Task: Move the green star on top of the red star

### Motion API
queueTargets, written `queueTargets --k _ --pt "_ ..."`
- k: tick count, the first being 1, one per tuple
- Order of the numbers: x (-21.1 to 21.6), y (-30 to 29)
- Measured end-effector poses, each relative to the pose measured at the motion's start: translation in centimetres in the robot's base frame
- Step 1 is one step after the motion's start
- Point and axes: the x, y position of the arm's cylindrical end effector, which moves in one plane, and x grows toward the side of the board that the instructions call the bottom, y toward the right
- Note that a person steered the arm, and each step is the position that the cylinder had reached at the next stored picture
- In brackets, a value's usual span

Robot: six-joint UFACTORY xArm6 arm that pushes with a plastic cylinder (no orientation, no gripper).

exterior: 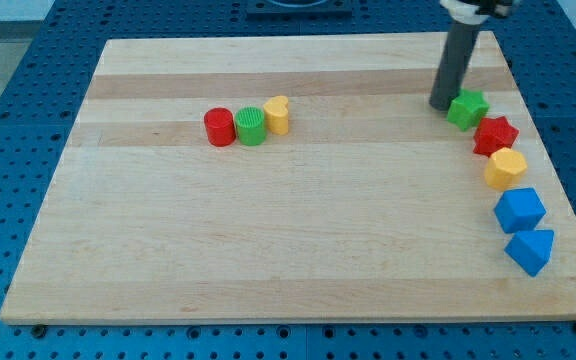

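The green star lies near the board's right edge, toward the view's top. The red star lies just below and to the right of it, touching or nearly touching. My tip rests on the board right against the green star's left side. The dark rod rises from there to the view's top edge.
Below the red star a yellow hexagon, a blue cube-like block and a blue triangular block run down the right edge. A red cylinder, a green cylinder and a yellow heart-like block stand in a row at upper left. The wooden board sits on a blue perforated table.
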Motion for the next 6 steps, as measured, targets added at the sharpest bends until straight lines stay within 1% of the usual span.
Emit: queueTargets --k 2,3,4,5,6 --pt "-0.1 -0.7" --pt "0.9 -2.9" --pt "1.7 -3.3" --pt "2.2 -3.0" --pt "3.4 -1.6"
